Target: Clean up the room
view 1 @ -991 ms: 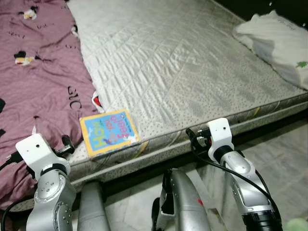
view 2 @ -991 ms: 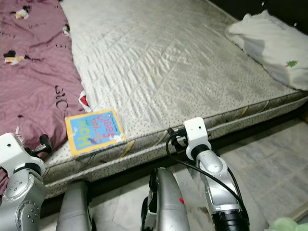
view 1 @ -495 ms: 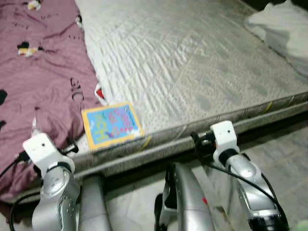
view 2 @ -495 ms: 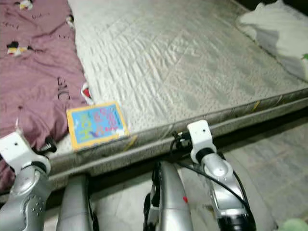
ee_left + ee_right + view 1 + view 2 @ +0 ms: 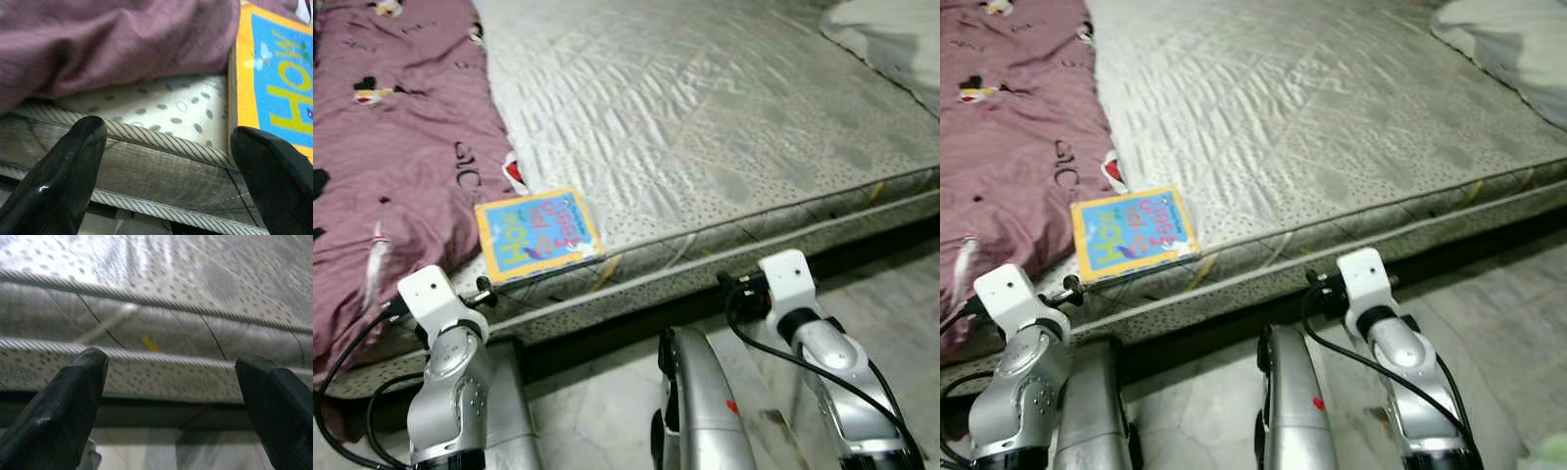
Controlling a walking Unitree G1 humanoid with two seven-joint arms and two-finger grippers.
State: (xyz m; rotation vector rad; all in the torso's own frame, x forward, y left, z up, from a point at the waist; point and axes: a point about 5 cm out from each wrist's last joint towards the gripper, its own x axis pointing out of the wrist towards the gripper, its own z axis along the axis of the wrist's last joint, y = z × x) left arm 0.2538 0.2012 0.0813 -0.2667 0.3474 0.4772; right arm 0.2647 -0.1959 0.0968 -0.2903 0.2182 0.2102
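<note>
The cleanup looks barely begun: the book (image 5: 538,235) lies untouched at the bed's (image 5: 724,127) near edge beside the purple blanket (image 5: 391,176), while the left tool (image 5: 166,161), released, faces it and the right tool (image 5: 171,401) waits released, grasping nothing.

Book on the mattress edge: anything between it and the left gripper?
Nothing visible. The left gripper is open, facing the mattress side below the book. Bare mattress edge lies between them. The purple blanket lies beside the book, not over it.
</note>
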